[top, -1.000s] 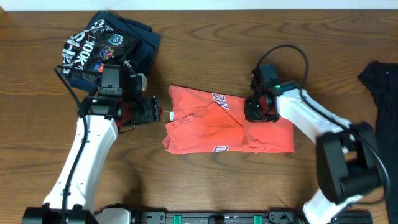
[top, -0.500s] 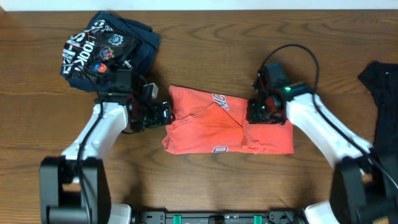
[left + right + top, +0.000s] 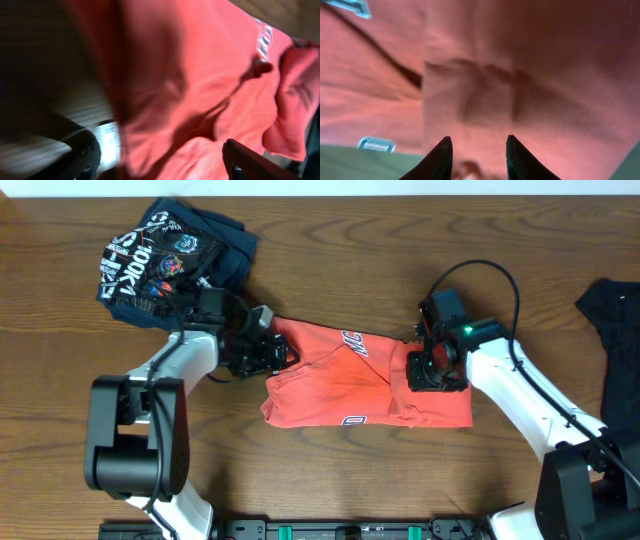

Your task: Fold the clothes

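Your left claw (image 3: 278,352) has swung in from 9 o'clock and now straddles the left edge of the coral-red T-shirt (image 3: 345,385), jaws wide, nothing clamped. The right claw (image 3: 436,370) has slid toward 3 o'clock over the shirt's right half. Its jaws stand narrow, but that close to the cloth I can't tell whether they pinch a fold. The shirt lies part-folded at table centre, so both ends look staged for another fold.

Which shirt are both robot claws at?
The coral-red T-shirt in the middle: the left gripper is at its left edge, the right gripper over its right half. The navy shirt and the black one lie apart.
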Action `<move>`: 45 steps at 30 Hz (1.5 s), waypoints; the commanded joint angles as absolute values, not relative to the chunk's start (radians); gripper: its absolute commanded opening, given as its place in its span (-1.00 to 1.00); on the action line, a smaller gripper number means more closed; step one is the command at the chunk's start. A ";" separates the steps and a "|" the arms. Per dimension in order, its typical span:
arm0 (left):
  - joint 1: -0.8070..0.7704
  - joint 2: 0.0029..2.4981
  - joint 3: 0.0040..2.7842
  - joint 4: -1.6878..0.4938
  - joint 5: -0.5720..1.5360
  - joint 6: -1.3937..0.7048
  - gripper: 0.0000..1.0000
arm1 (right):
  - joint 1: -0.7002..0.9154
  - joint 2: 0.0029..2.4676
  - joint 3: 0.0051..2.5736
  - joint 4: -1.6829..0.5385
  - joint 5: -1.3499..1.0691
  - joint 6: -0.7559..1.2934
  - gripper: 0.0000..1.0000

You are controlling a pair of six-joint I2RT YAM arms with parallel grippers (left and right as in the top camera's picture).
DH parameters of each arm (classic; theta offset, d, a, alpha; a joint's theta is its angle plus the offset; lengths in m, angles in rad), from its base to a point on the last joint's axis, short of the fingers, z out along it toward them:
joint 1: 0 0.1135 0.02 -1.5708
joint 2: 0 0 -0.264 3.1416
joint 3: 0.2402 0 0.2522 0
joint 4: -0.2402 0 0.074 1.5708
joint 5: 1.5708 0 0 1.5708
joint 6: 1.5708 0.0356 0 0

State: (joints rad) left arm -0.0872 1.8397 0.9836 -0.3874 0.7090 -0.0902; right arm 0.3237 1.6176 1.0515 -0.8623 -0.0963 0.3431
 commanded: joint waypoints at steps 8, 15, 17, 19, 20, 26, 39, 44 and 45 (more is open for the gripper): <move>-0.256 1.911 0.953 -0.398 0.595 -0.088 0.26 | 0.327 1.624 0.862 -0.668 -0.049 0.467 -0.44; -0.253 1.911 0.954 -0.407 0.590 -0.088 -0.72 | 0.327 1.623 0.834 -0.640 -0.053 0.467 -0.50; -0.243 1.910 0.962 -0.423 0.590 -0.088 -0.88 | 0.325 1.623 0.839 -0.640 -0.053 0.466 -0.53; -0.225 1.902 0.984 -0.470 0.585 -0.087 -0.88 | 0.319 1.619 0.854 -0.657 -0.053 0.466 -0.55; -0.217 1.896 0.999 -0.502 0.576 -0.086 -0.88 | 0.314 1.612 0.866 -0.673 -0.054 0.462 -0.55; -0.187 1.814 1.181 -0.834 0.385 -0.014 -0.88 | 0.270 1.520 0.964 -0.781 -0.053 0.401 -0.55; -0.354 1.735 1.505 -1.119 0.249 -0.045 -0.88 | 0.197 1.407 1.020 -0.848 -0.056 0.395 -0.56; -0.525 1.758 1.505 -1.041 0.249 -0.144 -0.88 | 0.197 1.407 1.020 -0.849 -0.056 0.395 -0.57; -0.558 1.764 1.505 -1.023 0.249 -0.163 -0.88 | 0.196 1.407 1.020 -0.849 -0.056 0.395 -0.57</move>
State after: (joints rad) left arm -0.4850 1.7451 1.4956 -1.0424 0.2546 -0.0845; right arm 0.2039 1.4078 1.0145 -0.8478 -0.0589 0.4088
